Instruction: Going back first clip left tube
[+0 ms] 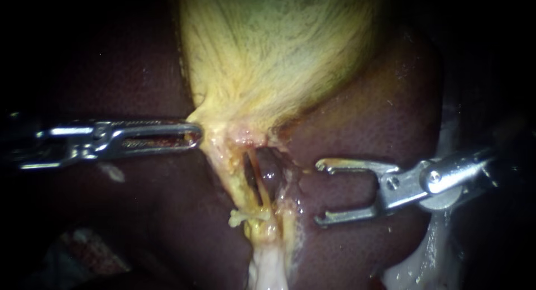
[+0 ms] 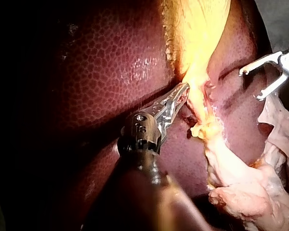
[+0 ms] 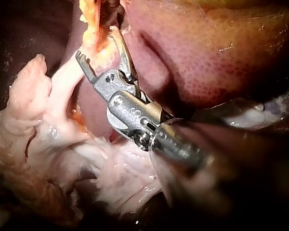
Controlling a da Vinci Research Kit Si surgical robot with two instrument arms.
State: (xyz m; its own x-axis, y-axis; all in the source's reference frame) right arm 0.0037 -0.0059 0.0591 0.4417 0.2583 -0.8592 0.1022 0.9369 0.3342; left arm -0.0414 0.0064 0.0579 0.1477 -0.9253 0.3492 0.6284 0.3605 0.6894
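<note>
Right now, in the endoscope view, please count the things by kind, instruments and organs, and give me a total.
Instruments: 2, the left instrument with jaws shut on the gallbladder, and the right instrument with jaws open.
Organs: 2, the gallbladder and the liver.
Total: 4.

Gallbladder (image 1: 279, 50) glowing pale yellow, combed through with fine whitish streaks. Liver (image 1: 379, 128) all around it, deep maroon, speckled in a tiny honeycomb pattern. The 2 instruments are plain silver, left instrument (image 1: 195, 134) and right instrument (image 1: 319, 191), bright glints on each. A thin tube (image 1: 259, 181) runs yellow-orange across a dark gap, pink patch (image 1: 248, 136) above it, glistening white tissue (image 1: 268, 267) below
</note>
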